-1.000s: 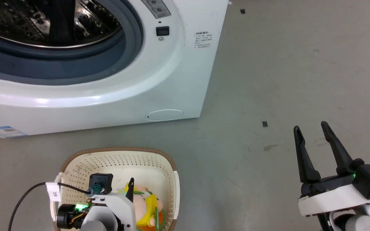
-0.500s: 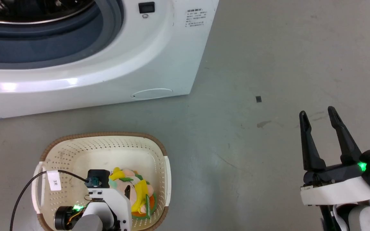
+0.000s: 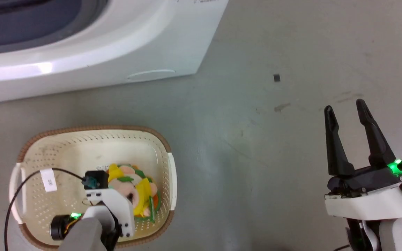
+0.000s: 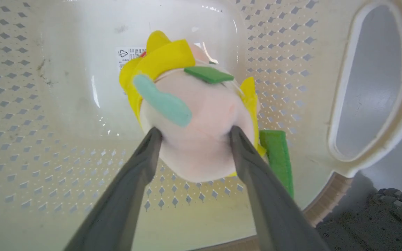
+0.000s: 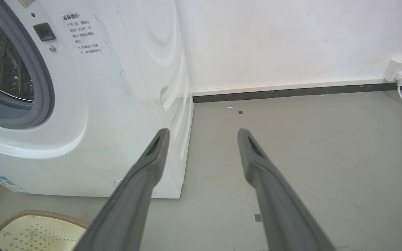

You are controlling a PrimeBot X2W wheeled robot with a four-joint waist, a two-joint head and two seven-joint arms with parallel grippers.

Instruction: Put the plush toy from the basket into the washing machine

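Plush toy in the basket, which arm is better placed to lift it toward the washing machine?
Left. The left gripper is open over the plush toy inside the basket. The right gripper is open and empty over the floor, apart from the basket.

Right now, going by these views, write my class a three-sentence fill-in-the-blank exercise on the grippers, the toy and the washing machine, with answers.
1. The fingers of the left gripper are open over the plush toy inside the ____.
2. The right gripper is ____ and holds nothing.
3. The washing machine has a body coloured ____.
Missing words: basket; open; white.
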